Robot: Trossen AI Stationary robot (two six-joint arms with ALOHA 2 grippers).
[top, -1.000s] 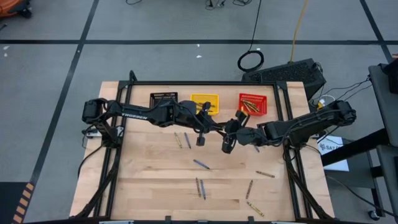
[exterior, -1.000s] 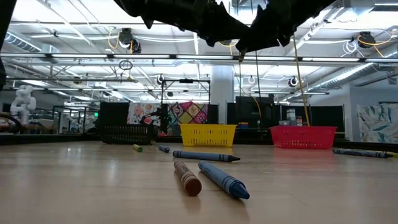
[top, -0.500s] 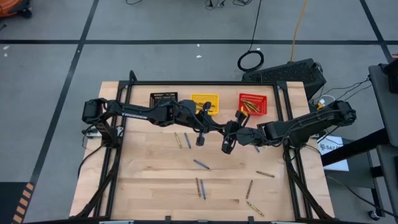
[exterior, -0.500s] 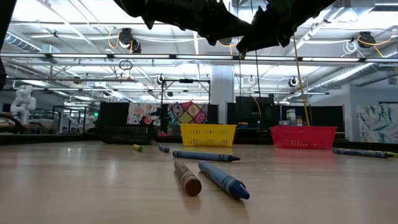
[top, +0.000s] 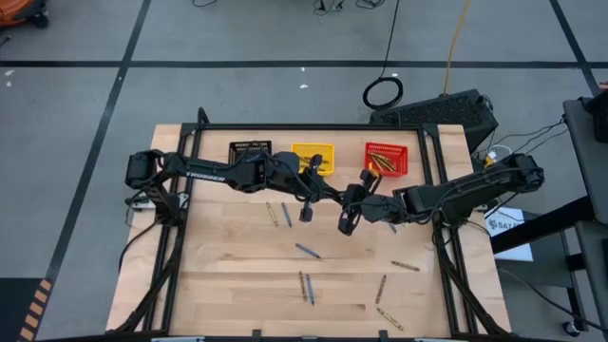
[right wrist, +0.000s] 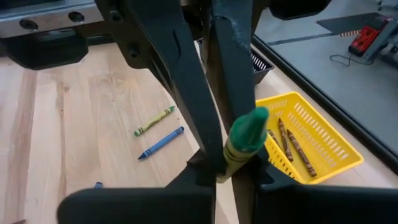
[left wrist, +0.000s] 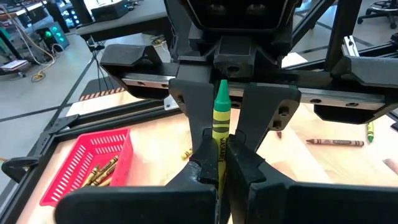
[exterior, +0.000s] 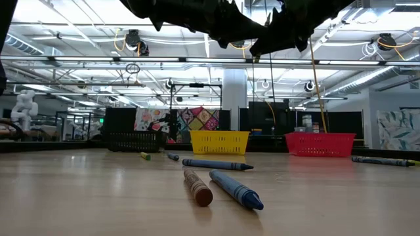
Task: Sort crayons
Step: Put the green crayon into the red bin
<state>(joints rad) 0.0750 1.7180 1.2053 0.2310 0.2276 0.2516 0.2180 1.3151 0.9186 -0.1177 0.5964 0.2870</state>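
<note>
A yellow-green crayon (left wrist: 220, 124) with a green tip stands upright in the air over the middle of the table. My left gripper (top: 342, 195) and my right gripper (top: 357, 201) meet there tip to tip, both shut on it. Loose crayons lie flat on the wood: a blue one (top: 306, 251), a pair (top: 306, 287) nearer the front, and others (top: 406, 266) on the right. The low view shows a brown one (exterior: 197, 187) beside a blue one (exterior: 236, 189). My left gripper pinches the crayon's wrapped body (left wrist: 218, 163) between its two fingers. The fingers come nearly level from the table's left and lie across the crayon. The crayon stands upright, green tip (left wrist: 221, 93) up, clear of the table. My right gripper pinches the same wrapped body (right wrist: 232, 157) just below the green tip (right wrist: 250, 126), between its two fingers. These come from the table's right, slanting slightly down, across the crayon and opposite my left gripper's fingers (right wrist: 186, 87).
Three small bins stand along the far edge: black (top: 251, 150), yellow (top: 313, 154) holding brown crayons, red (top: 385, 160) holding olive crayons. Bare wood lies at the near left. A dark frame rims the table.
My right gripper has shut on the crayon that my left gripper holds. Both arms have kept their place, and the crayon has stayed where it was.
</note>
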